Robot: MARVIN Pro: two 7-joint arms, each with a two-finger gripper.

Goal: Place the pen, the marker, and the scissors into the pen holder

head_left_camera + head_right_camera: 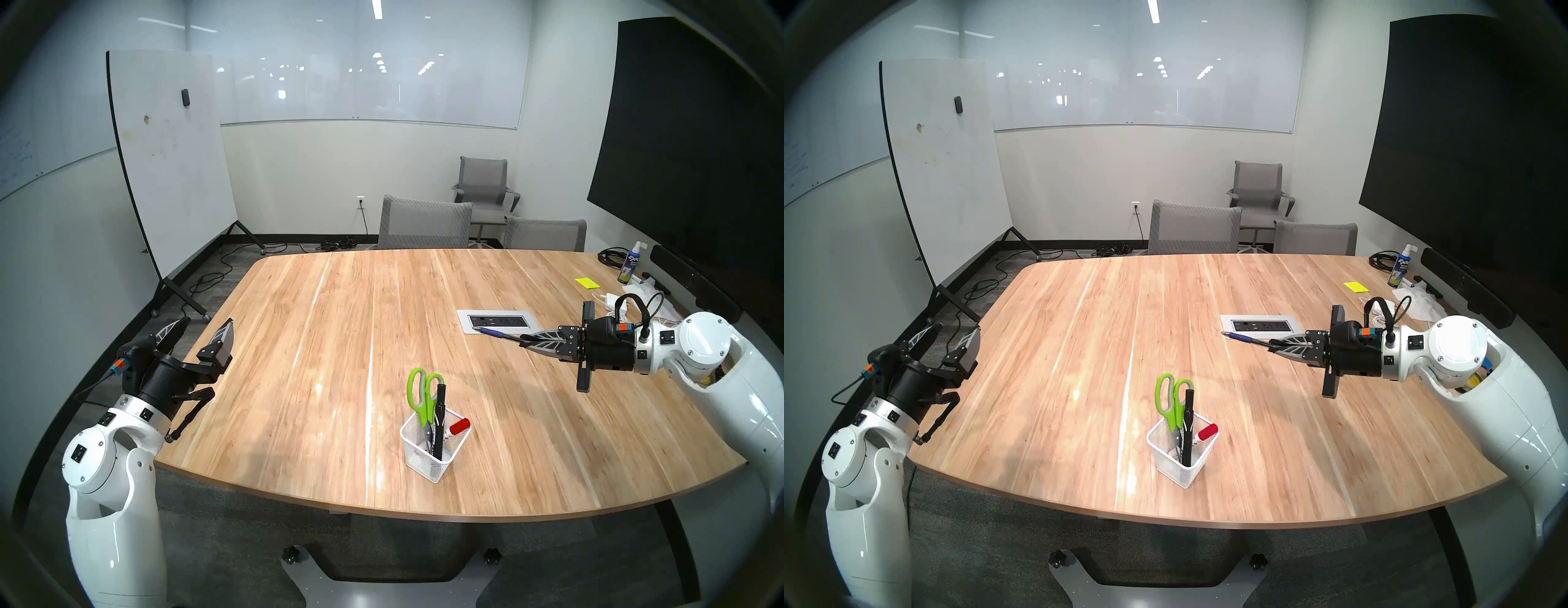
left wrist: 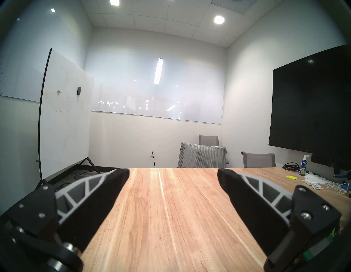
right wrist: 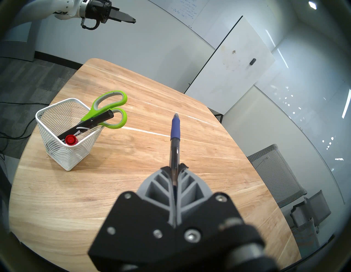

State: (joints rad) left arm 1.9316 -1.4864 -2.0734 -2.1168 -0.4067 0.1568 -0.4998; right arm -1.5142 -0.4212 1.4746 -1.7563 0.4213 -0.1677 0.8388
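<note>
Right claw (image 3: 174, 168) clamped on pen (image 3: 175, 136): slim, blue grip, clear-dark barrel, tip pointing out over desk (image 3: 133, 190). Left claw (image 2: 172, 171) spread apart, holding nothing.

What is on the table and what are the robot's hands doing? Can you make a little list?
pen holder: white mesh cup, upright on the wooden table
inside the cup: green scissors, black marker, red-capped marker
blue pen: held in the air, not yet in the cup
right gripper: shut on the pen
left gripper: open, empty
</note>
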